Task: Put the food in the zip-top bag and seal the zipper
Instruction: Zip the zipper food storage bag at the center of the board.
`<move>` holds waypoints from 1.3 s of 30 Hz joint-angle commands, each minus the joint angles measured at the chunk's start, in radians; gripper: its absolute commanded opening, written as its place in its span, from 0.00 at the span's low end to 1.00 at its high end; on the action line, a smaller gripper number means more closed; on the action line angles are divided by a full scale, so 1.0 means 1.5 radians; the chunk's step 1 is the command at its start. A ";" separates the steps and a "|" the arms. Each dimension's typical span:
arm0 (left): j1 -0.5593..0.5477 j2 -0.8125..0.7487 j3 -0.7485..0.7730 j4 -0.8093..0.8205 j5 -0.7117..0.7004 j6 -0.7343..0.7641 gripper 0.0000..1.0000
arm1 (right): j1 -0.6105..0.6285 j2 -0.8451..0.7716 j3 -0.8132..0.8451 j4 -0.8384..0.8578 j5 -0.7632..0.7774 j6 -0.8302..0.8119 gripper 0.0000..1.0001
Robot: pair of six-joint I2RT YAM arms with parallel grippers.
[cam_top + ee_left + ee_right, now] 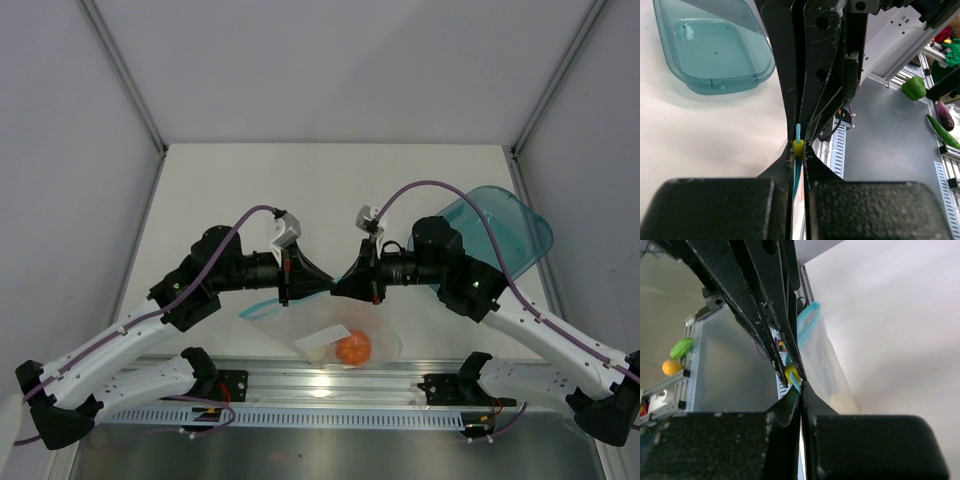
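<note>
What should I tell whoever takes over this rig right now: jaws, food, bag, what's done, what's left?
Left gripper: jaws shut on the zipper, beside its yellow end.
Right gripper: jaws shut on the same strip, tip to tip with the left.
Food: orange lump and pale ball both sit inside the zip-top bag, just nearer than the two grippers.
Done: food bagged.
Left: past the grip the strip looks looped open in the right wrist view, so the seal probably needs finishing and checking.
</note>
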 commanded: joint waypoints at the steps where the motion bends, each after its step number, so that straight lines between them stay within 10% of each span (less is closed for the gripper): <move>1: -0.001 -0.001 0.009 -0.043 -0.007 0.011 0.01 | -0.009 -0.051 0.013 0.088 0.076 0.059 0.00; 35: 0.040 -0.053 0.012 -0.151 0.026 0.035 0.01 | -0.080 -0.078 -0.029 0.191 -0.001 0.176 0.00; 39: 0.041 -0.044 0.036 -0.171 0.040 0.041 0.01 | -0.087 -0.057 -0.027 0.193 -0.100 0.150 0.45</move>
